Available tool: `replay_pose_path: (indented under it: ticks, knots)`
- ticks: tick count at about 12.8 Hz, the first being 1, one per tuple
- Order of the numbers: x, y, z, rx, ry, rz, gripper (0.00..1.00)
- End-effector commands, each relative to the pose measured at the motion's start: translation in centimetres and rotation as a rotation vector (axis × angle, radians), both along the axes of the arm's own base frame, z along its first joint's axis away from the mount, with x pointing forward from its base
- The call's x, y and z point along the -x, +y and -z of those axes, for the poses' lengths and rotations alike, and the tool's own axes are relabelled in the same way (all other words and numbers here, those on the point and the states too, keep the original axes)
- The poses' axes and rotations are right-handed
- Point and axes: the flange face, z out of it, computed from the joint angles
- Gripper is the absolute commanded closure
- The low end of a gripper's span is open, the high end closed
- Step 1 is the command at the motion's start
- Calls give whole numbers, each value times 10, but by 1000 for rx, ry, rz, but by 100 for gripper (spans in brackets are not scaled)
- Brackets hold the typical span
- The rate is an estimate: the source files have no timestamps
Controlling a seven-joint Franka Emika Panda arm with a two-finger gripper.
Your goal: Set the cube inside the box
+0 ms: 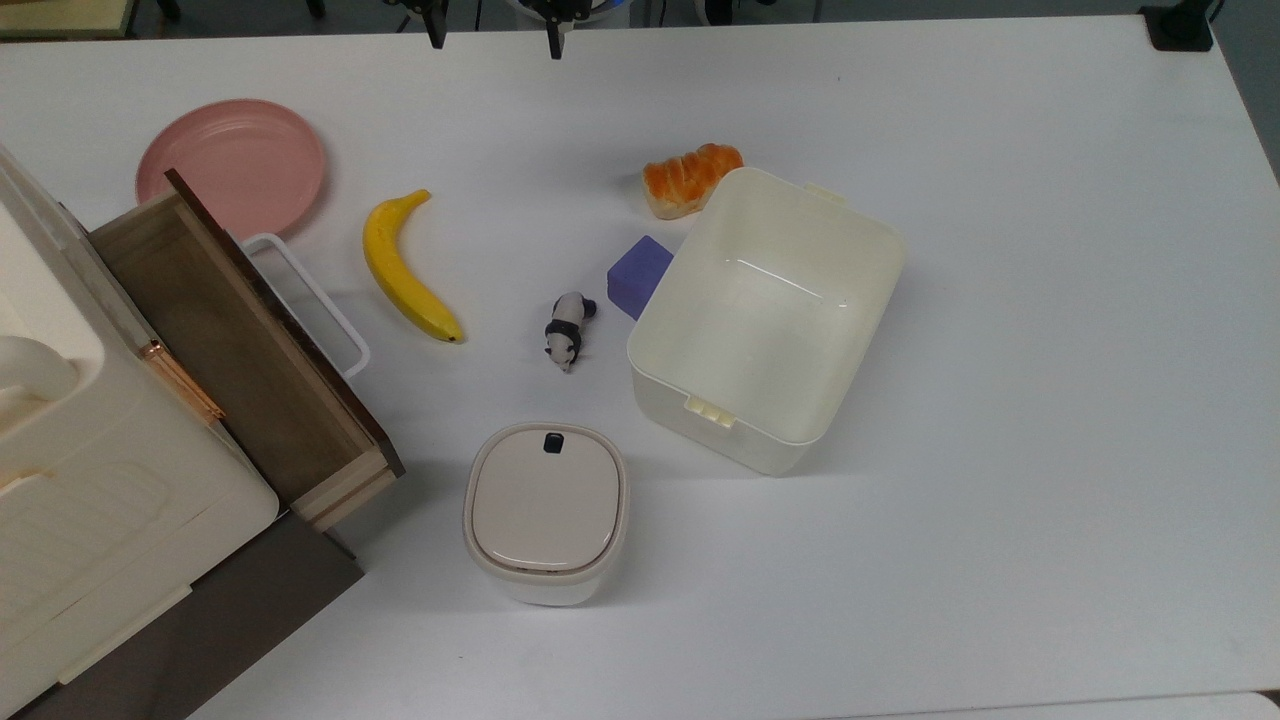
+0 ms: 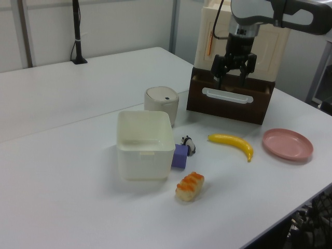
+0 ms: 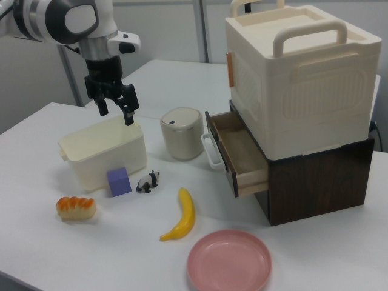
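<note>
The purple cube [image 1: 638,275] [image 2: 180,156] [image 3: 119,181] rests on the white table, touching or nearly touching the outer wall of the cream-white box [image 1: 882,268] [image 2: 144,153] [image 3: 103,159]. The box is open at the top with nothing inside. My gripper [image 1: 492,35] [image 2: 232,68] [image 3: 116,111] hangs high above the table, open, with nothing between its fingers. It is well away from the cube, at the top view's upper edge. In the right view it appears over the box's back rim.
A toy panda [image 1: 568,330] lies beside the cube, with a banana [image 1: 408,268] and a pink plate [image 1: 232,165] further to the top view's left. Bread [image 1: 690,178] lies in front of the box. A lidded white container [image 1: 546,508] and an open wooden drawer [image 1: 235,350] stand nearby.
</note>
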Motion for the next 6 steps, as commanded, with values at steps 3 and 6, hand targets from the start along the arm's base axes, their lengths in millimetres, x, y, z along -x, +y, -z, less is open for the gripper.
replay_pose_path:
  ticks: [3, 6]
  knots:
    - [5, -12, -5, -91, -17, -28, 0]
    - [6, -12, -8, -77, -20, -20, 0]
